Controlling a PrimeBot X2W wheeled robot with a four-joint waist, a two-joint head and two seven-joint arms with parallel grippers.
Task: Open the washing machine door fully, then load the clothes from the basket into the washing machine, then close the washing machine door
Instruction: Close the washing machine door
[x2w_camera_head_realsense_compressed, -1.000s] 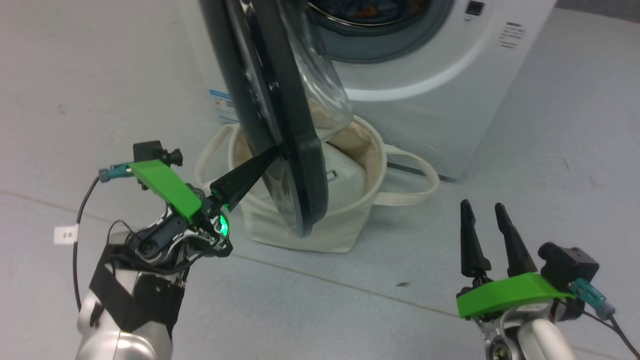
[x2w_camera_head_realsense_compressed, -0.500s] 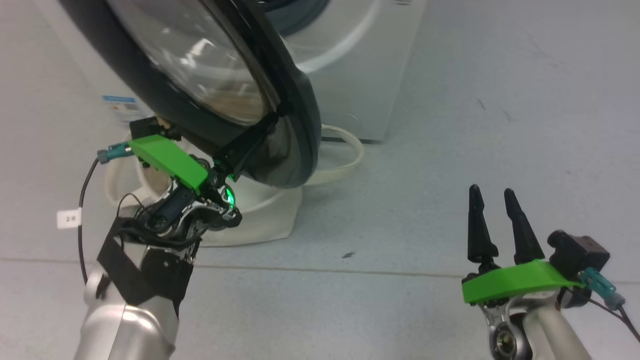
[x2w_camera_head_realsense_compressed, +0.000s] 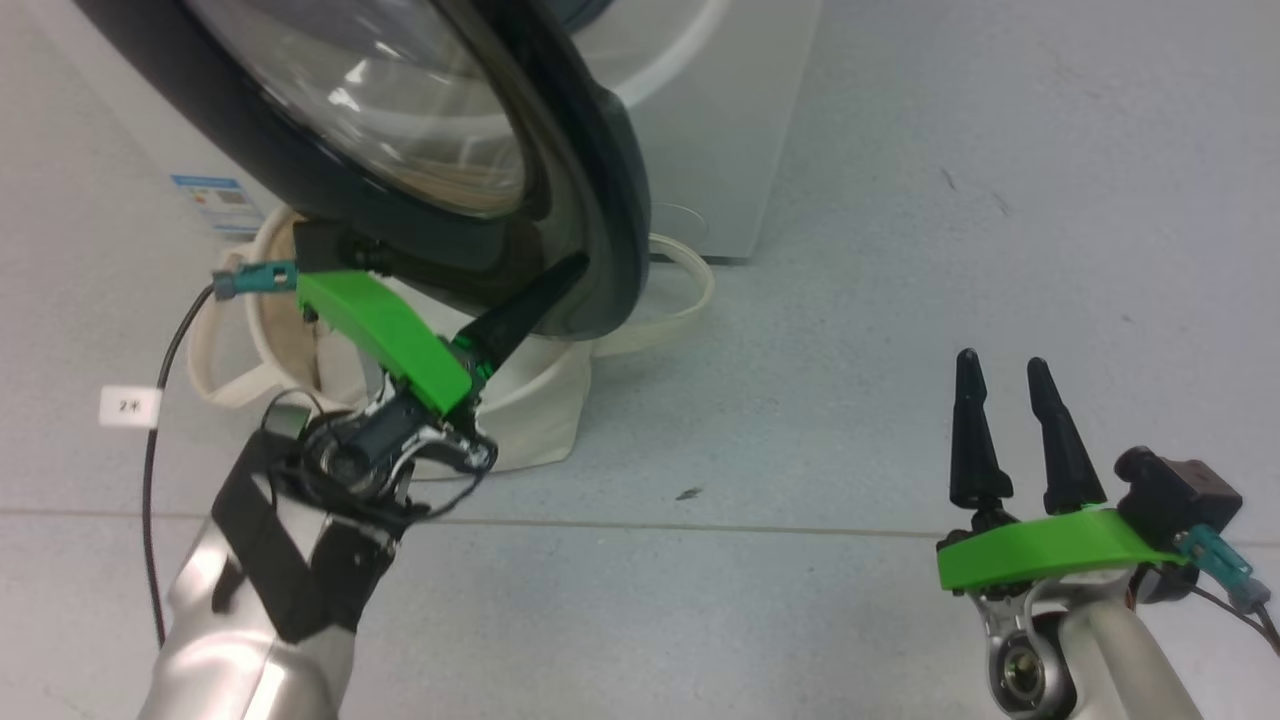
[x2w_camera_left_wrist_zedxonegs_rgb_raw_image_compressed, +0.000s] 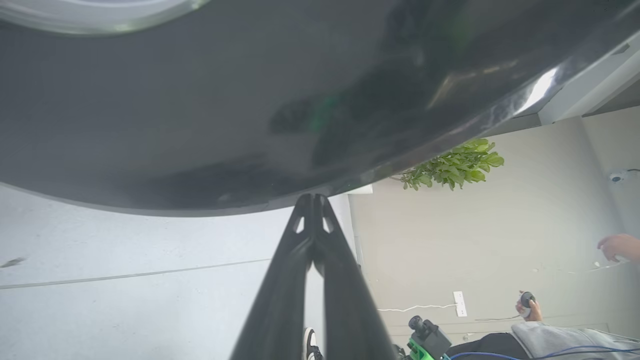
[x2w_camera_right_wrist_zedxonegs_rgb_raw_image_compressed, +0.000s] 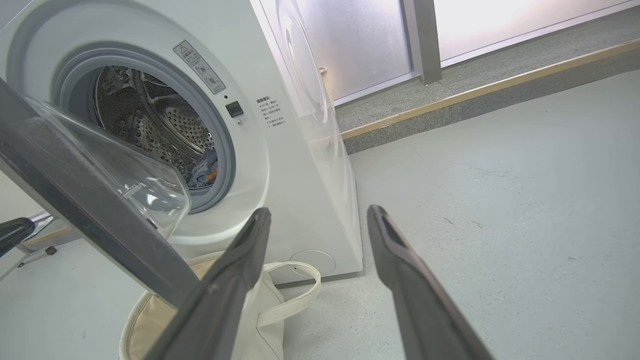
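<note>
left end effector (x2w_camera_head_realsense_compressed: 568, 272), fingers together, tips against the washing machine door (x2w_camera_head_realsense_compressed: 600, 190) just ahead; stiff, heavy, probably slick gloss, best pushed at its outer rim. right end effector (x2w_camera_head_realsense_compressed: 1000, 362) waits, fingers apart.

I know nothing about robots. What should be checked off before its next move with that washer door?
1. The clothes in the washer: ok, blue and orange cloth lies in the drum.
2. The left fingers on the door: ok, shut, tips against its black rim.
3. The right fingers out of the way: ok, open, apart from the door.
4. The basket clear of the door's swing: cannot tell; the door's lower edge hangs over it.
5. The door shut: not ok, it stands open at an angle.
</note>
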